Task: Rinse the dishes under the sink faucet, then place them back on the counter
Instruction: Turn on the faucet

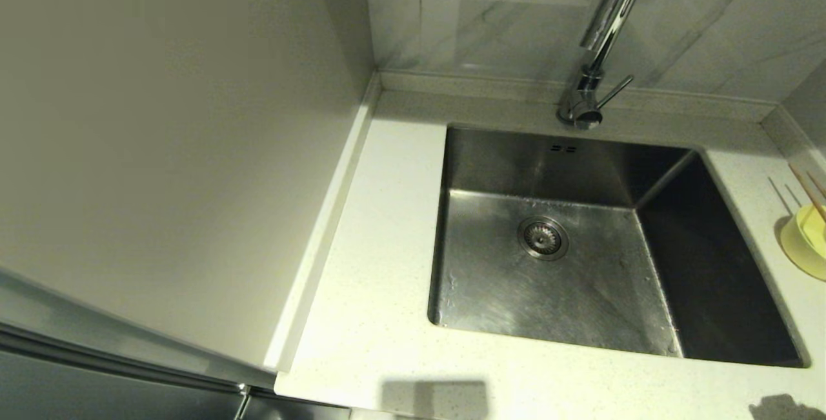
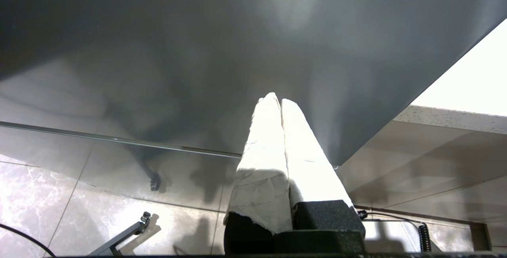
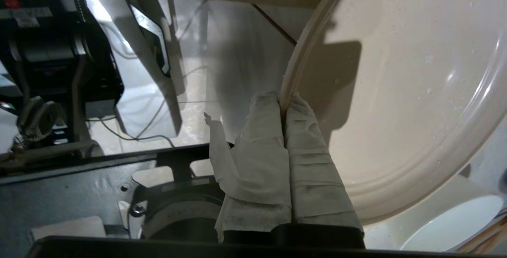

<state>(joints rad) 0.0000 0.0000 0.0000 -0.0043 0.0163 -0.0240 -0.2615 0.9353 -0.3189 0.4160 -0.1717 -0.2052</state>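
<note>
My right gripper (image 3: 283,97) is shut on the rim of the cream-white plate (image 3: 408,91), which carries water drops and fills much of the right wrist view. Neither the plate nor either gripper shows in the head view. There, the pale yellow bowl (image 1: 806,239) sits on the counter (image 1: 387,246) at the far right edge, with the wooden chopsticks (image 1: 806,191) resting across it. The chrome sink faucet (image 1: 606,26) stands behind the steel sink (image 1: 548,291). My left gripper (image 2: 276,98) is shut on nothing, low in front of a dark cabinet front.
A round drain strainer (image 1: 543,237) lies in the sink floor. A tall grey panel (image 1: 161,149) walls off the counter's left side. Marble tiles (image 1: 490,13) back the counter. Beside the plate, the robot's dark base (image 3: 79,194) and cables show on the floor.
</note>
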